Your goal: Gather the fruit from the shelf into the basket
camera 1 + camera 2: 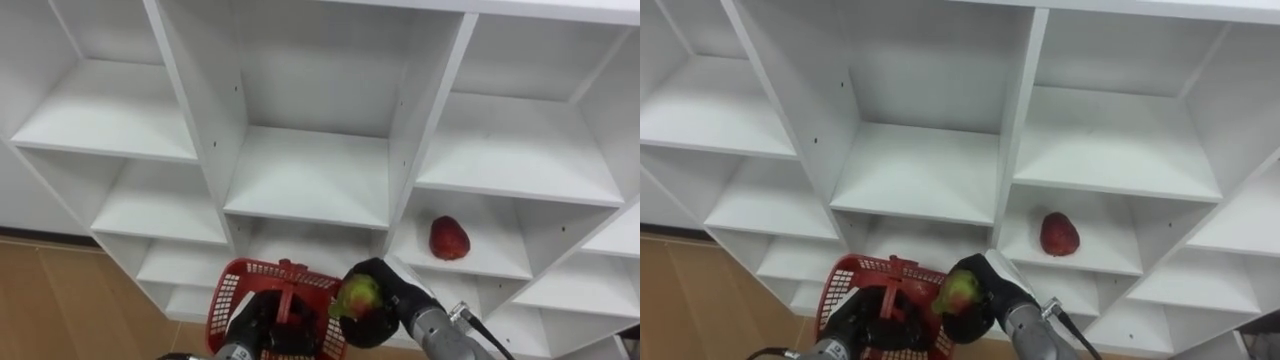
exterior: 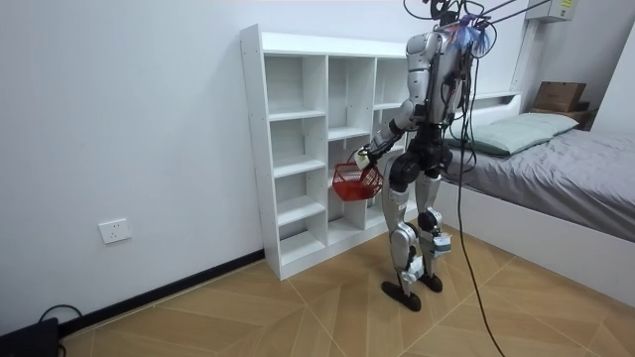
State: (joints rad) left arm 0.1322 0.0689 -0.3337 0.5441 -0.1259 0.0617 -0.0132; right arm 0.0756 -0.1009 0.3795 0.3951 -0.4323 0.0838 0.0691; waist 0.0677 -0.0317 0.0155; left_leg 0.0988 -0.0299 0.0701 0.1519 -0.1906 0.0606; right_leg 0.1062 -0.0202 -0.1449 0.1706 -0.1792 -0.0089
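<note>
My right hand [image 1: 385, 310] is shut on a green and red fruit [image 1: 358, 296], held just above the right rim of a red mesh basket [image 1: 232, 296]. My left hand [image 1: 252, 325] grips the basket's handle from below. A red fruit [image 1: 449, 238] lies on a shelf in the right column of the white closet [image 1: 310, 170], beyond my right hand. In the room view I stand facing the closet [image 2: 298, 149] with the basket [image 2: 352, 181] held in front of me at hip height.
Several bare white shelves fill the closet [image 1: 920, 170] above and to the left. Wooden floor [image 1: 60, 300] shows at the lower left. A bed [image 2: 556, 169] stands at the room view's right, behind me.
</note>
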